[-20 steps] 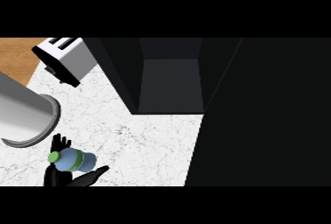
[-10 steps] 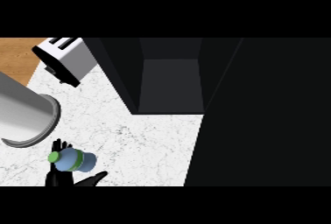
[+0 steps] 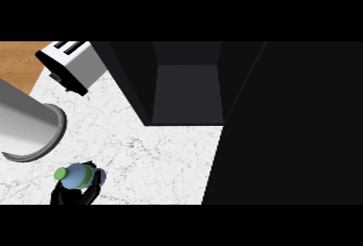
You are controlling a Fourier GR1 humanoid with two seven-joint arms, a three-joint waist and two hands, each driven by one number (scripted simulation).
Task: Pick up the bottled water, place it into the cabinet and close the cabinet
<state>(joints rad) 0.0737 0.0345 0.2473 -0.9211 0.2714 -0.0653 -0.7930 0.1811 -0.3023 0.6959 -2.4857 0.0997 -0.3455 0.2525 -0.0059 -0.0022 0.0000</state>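
**Blue bottle in hand, cabinet open and waiting**

Blue and green, the bottled water (image 3: 76,176) sits low at the left of the frame, near the bottom edge. We look down on it, so the green cap shows at its left side. A black hand (image 3: 73,193) comes up from the lower edge and curls its fingers around the bottle. I think it holds the bottle this way so it can lift it and carry it. Which hand this is I cannot tell for sure; no other hand shows.

Up in the middle of the frame the dark cabinet (image 3: 188,91) stands with its inside showing, so the bottle has a place to go. It is well apart from the bottle, up and to the right.

White speckled counter (image 3: 163,158) lies between them with nothing in the way. A big grey pot (image 3: 25,129) sits just above the bottle, so the hand should steer right of it. A toaster (image 3: 71,65) stands at the upper left, well apart.
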